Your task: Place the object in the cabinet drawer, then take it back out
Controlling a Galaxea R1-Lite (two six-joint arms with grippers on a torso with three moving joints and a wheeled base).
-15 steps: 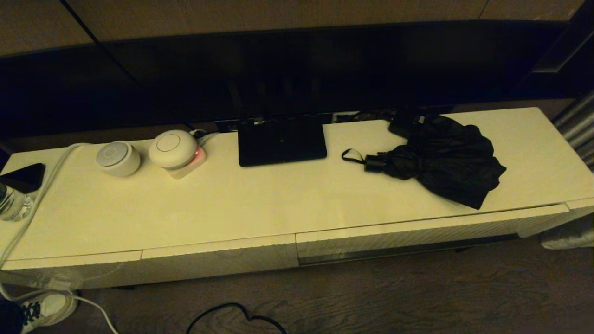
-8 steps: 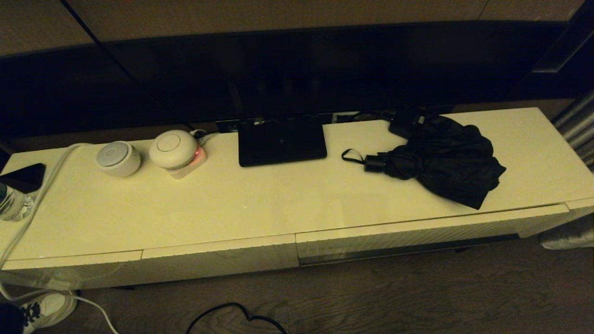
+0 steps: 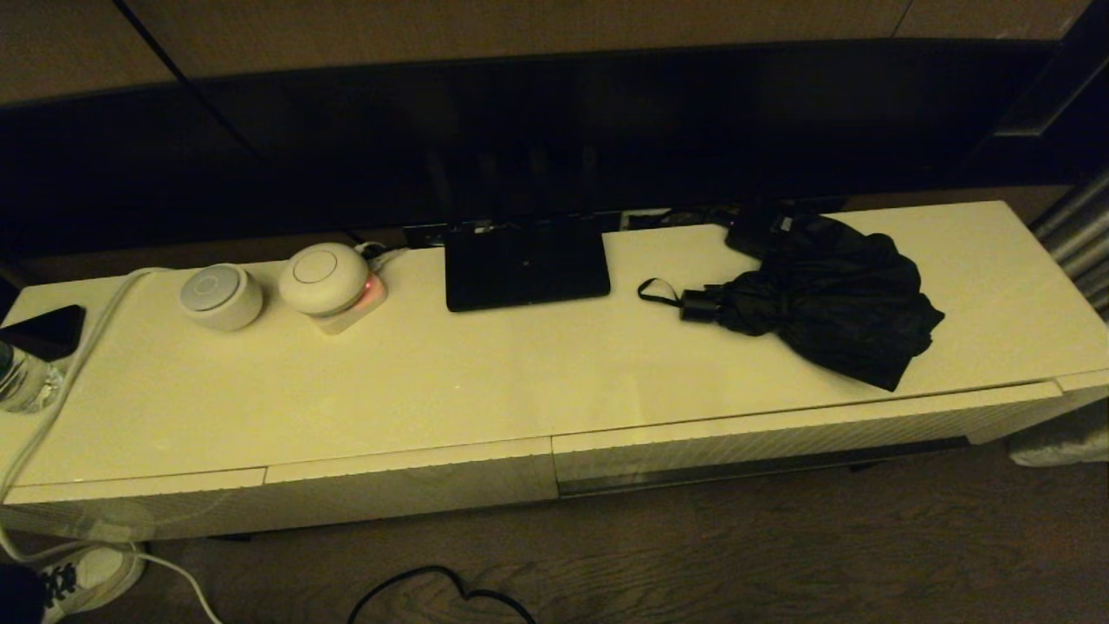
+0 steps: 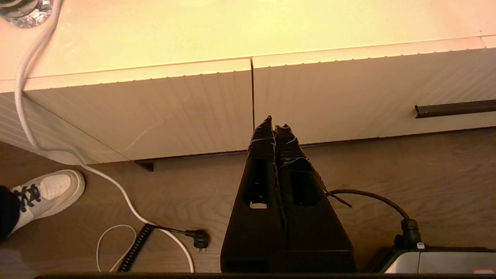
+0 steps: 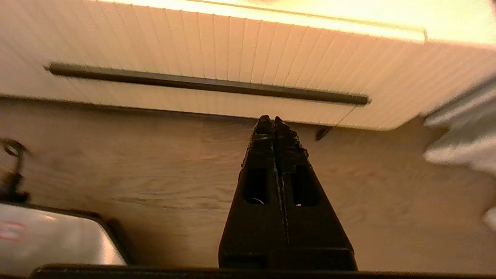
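The umbrella [image 3: 823, 299], a loosely bunched black fabric canopy with a short handle and thin strap loop, is left lying on the cabinet top toward its right end, unheld, since the cabinet drawer [image 3: 762, 433] below is not yet opened. Its ribbed cream front carries a dark bar handle [image 5: 205, 84]. The right gripper [image 5: 273, 121] is held before it, jaws together; the left gripper [image 4: 273, 122] is parked low, jaws together too.
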